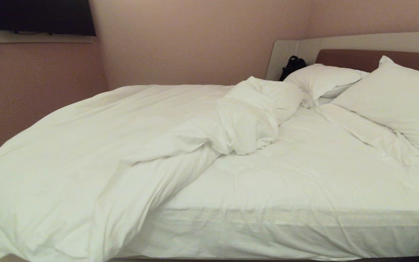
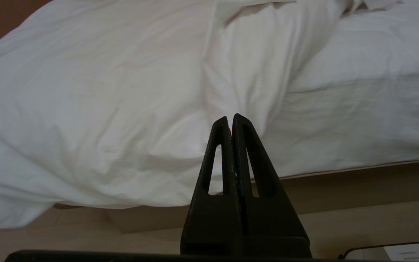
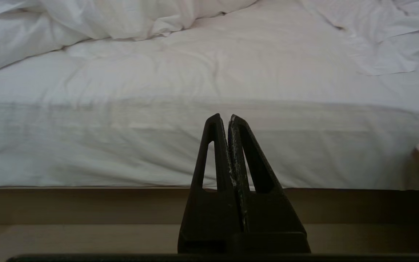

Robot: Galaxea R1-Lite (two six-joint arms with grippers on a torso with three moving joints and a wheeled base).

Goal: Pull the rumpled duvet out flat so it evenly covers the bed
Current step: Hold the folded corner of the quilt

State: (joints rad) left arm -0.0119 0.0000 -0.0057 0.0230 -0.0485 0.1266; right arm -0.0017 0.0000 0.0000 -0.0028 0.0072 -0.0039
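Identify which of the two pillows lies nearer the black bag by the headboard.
The smaller-looking far pillow, right beside the black bag; the other pillow lies closer to the camera.

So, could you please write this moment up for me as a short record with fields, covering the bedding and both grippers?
duvet: rumpled, spread over the foot half, bunched in a heap mid-bed, hanging over the near edge
sheet: bare on the half toward the pillows
pillows: two, leaning at the headboard
bed: only partly covered
left gripper: shut, empty, short of the hanging duvet
right gripper: shut, empty, facing the mattress side
black object: beside the far pillow, unclear what it is
task state: not started
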